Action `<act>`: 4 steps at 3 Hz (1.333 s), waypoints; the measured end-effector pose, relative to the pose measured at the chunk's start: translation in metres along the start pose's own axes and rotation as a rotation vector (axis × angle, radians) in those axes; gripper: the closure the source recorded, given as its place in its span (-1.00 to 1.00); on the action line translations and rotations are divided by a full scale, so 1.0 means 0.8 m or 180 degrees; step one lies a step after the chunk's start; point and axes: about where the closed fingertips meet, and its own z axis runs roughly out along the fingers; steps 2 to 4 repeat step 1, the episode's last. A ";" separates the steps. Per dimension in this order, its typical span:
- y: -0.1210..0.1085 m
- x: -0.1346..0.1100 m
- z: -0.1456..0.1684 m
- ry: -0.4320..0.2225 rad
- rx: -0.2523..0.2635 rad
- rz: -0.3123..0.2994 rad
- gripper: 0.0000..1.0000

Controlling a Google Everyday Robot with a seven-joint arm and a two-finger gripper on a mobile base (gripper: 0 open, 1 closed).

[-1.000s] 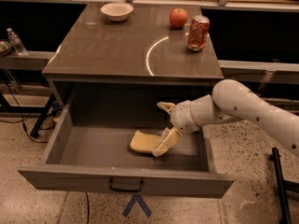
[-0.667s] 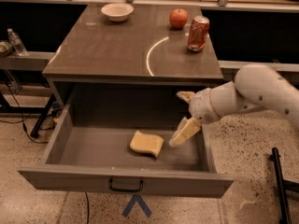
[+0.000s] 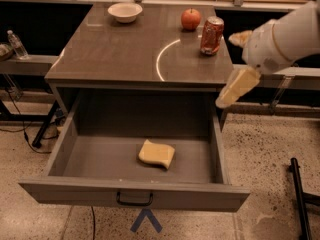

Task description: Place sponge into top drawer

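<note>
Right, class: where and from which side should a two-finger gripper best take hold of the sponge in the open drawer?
Probably from straight above, pinching the sponge across its narrower width at mid-length: it lies flat in the top drawer, clear of the walls, so its side edges are reachable. The gripper is open, up at the drawer's right, by the tabletop edge.

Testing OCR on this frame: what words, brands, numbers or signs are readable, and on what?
Nothing readable.
Print on the red soda can: too blurred.
Label on the water bottle: too small.
Sign on the floor: blue chevron, no words.
No markings on the gripper, open above the top drawer's right wall.
</note>
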 end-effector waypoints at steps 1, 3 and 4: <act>-0.049 -0.048 -0.055 -0.0005 0.0371 -0.0229 -1.00; -0.049 -0.048 -0.055 -0.0005 0.0371 -0.0229 -1.00; -0.049 -0.048 -0.055 -0.0005 0.0371 -0.0229 -1.00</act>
